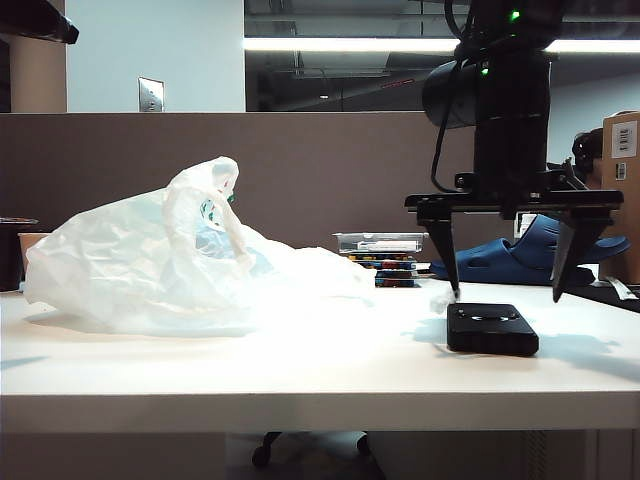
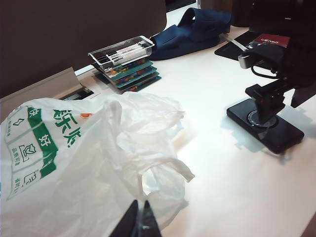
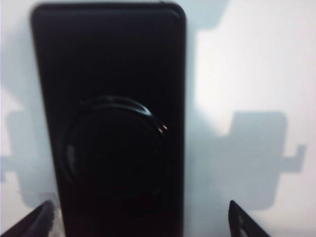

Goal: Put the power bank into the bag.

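The power bank point(image 1: 492, 328) is a flat black slab lying on the white table at the right. My right gripper point(image 1: 507, 292) hangs open just above it, pointing down, with one fingertip on each side. The right wrist view shows the power bank point(image 3: 108, 74) below my right gripper point(image 3: 139, 205): one fingertip is next to its long edge, the other stands well off over bare table. The crinkled white bag point(image 1: 180, 265) lies at the left, with one part standing up. In the left wrist view my left gripper point(image 2: 140, 201) is shut on nothing, high above the bag point(image 2: 89, 163). The left gripper shows at the top-left corner of the exterior view.
A stack of small clear cases point(image 1: 380, 255) and a blue foam clog point(image 1: 520, 255) lie behind the power bank, against the grey partition point(image 1: 320, 170). A cardboard box point(image 1: 622, 170) stands at the far right. A dark cup point(image 1: 10, 250) is at the far left.
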Robot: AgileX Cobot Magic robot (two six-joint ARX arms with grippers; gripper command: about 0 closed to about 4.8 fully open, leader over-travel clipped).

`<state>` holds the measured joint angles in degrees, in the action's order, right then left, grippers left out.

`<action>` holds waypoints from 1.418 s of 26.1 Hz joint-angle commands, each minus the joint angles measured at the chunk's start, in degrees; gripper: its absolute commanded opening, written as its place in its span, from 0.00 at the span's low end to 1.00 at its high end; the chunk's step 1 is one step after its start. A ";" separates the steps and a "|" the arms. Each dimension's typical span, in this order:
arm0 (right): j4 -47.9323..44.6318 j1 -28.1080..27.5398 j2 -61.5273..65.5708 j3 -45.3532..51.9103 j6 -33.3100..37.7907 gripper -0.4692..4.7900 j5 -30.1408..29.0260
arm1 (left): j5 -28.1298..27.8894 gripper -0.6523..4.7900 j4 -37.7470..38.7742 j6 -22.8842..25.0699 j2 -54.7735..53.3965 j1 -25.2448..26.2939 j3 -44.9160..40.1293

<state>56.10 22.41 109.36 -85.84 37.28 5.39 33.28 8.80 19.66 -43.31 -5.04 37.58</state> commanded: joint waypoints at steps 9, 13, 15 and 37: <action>-5.20 0.15 -0.02 -0.04 1.77 1.00 1.14 | 0.39 0.11 -0.72 0.07 0.11 0.11 0.20; -6.60 0.15 0.42 -0.04 2.25 1.00 1.14 | 0.37 0.11 -0.72 0.09 0.11 0.11 0.20; -6.60 0.15 1.18 -0.04 2.80 1.00 1.09 | 0.37 0.11 -0.70 0.09 0.11 0.11 0.20; -8.02 0.22 3.96 0.68 -1.05 1.00 0.90 | -0.07 0.11 -0.76 0.11 0.11 0.13 0.20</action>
<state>48.45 22.48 113.16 -85.10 36.51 6.04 33.21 8.80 19.68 -43.33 -5.04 37.58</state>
